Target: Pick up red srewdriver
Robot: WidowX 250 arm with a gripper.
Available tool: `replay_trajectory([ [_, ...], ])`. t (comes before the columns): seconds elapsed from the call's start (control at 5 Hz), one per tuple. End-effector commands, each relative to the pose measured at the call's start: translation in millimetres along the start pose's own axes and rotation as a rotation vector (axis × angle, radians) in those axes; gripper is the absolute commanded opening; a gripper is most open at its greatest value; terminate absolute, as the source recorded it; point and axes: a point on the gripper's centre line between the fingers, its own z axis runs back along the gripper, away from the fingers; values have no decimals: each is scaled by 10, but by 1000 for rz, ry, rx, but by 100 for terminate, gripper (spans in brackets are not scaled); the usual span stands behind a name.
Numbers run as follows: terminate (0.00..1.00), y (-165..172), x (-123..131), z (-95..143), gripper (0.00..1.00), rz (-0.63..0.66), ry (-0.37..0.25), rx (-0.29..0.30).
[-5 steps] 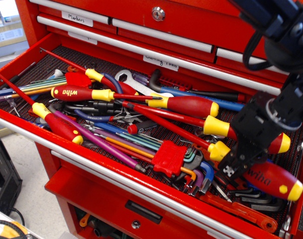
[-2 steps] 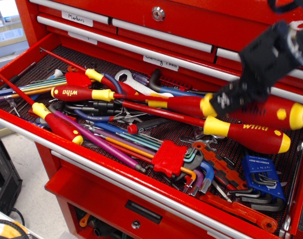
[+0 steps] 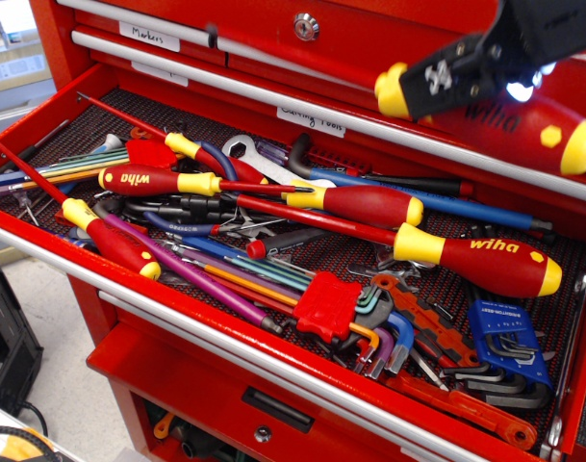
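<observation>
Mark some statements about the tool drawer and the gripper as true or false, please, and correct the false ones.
1. The gripper holds the red srewdriver in the air above the drawer. True.
2. The held screwdriver has a blue butt cap. False: its butt cap is yellow.
3. Another wiha screwdriver lies in the drawer at the right. True.
4. The red hex key holder sits near the front edge of the drawer. True.
5. The drawer is closed. False: it is pulled open and its tools are visible.
6. The blue hex key set lies at the far left of the drawer. False: it lies at the right.
</observation>
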Motion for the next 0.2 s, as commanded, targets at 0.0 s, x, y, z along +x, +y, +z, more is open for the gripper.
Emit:
replay_trajectory([
  [0.0, 100, 91, 284, 382, 0, 94, 16, -37],
])
